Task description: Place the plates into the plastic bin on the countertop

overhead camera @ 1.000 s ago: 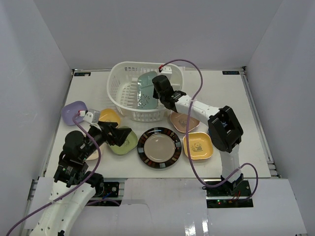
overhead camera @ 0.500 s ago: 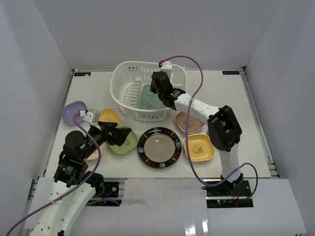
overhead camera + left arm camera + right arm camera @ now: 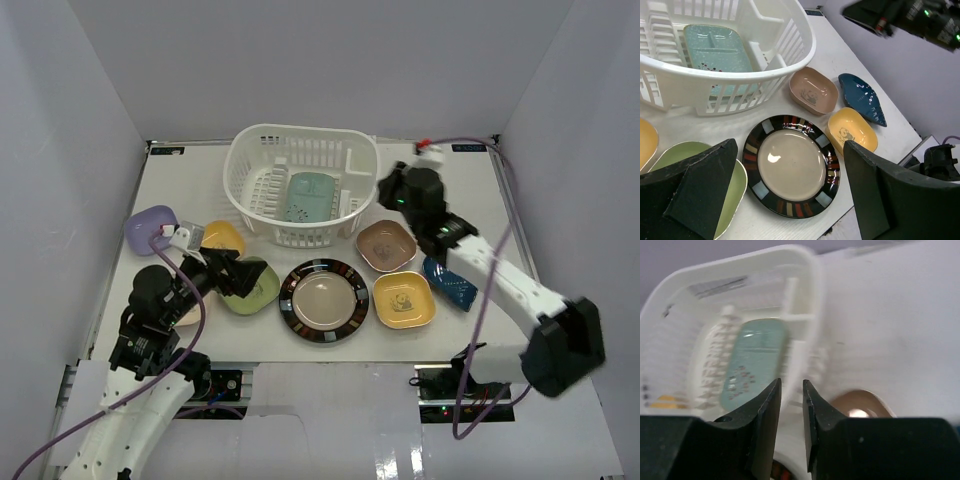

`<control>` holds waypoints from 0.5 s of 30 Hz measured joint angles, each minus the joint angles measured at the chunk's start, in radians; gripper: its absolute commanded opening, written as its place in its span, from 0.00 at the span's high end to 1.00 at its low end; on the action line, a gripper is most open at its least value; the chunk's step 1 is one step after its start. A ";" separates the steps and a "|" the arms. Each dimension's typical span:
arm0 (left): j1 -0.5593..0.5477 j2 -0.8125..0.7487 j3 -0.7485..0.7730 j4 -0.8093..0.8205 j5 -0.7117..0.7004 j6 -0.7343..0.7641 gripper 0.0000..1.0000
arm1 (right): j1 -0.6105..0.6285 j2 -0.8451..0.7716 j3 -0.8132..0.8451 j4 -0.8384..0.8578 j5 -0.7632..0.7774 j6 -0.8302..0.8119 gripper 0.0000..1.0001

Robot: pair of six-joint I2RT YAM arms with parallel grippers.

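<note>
The white plastic bin stands at the back of the countertop with the mint dish lying flat inside it; the right wrist view shows the dish too. My right gripper hangs just outside the bin's right wall, above the brown dish, its jaws slightly apart and empty. My left gripper is wide open above the green dish, left of the large plate. The left wrist view shows the plate between my open fingers.
A yellow panda dish and a dark blue dish lie right of the plate. A second yellow dish and a lavender dish lie at the left. Grey walls enclose the countertop.
The right gripper let go of the mint dish, which went from tilted to flat in the bin, and swung out to the right. The left arm has not moved.
</note>
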State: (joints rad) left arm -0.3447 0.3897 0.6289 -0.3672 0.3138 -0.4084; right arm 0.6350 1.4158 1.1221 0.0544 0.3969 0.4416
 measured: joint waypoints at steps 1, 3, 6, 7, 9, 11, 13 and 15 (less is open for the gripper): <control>0.000 -0.005 0.000 0.000 0.000 0.000 0.02 | -0.082 -0.125 -0.114 0.005 -0.024 0.036 0.71; -0.006 -0.018 0.000 -0.001 0.000 0.000 0.02 | -0.291 -0.343 -0.333 0.018 -0.045 0.098 0.65; -0.021 -0.041 0.000 0.000 -0.003 0.000 0.02 | -0.548 -0.596 -0.596 -0.044 -0.039 0.166 0.47; -0.028 -0.047 0.000 0.000 -0.005 0.000 0.02 | -0.605 -0.661 -0.652 -0.081 -0.047 0.177 0.44; -0.042 -0.056 0.000 0.000 -0.007 0.000 0.02 | -0.710 -0.731 -0.720 -0.137 -0.062 0.192 0.39; -0.054 -0.062 0.000 0.000 -0.011 0.000 0.02 | -0.834 -0.762 -0.764 -0.172 -0.101 0.208 0.38; -0.064 -0.068 0.000 -0.001 -0.014 0.000 0.02 | -0.958 -0.768 -0.799 -0.183 -0.170 0.227 0.38; -0.072 -0.075 0.000 -0.001 -0.017 0.000 0.02 | -1.046 -0.764 -0.826 -0.196 -0.208 0.237 0.38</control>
State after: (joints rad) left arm -0.4168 0.3149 0.6289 -0.3683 0.2970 -0.4084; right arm -0.4107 0.6514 0.2966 -0.1417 0.1894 0.6785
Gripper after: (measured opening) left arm 0.976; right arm 0.623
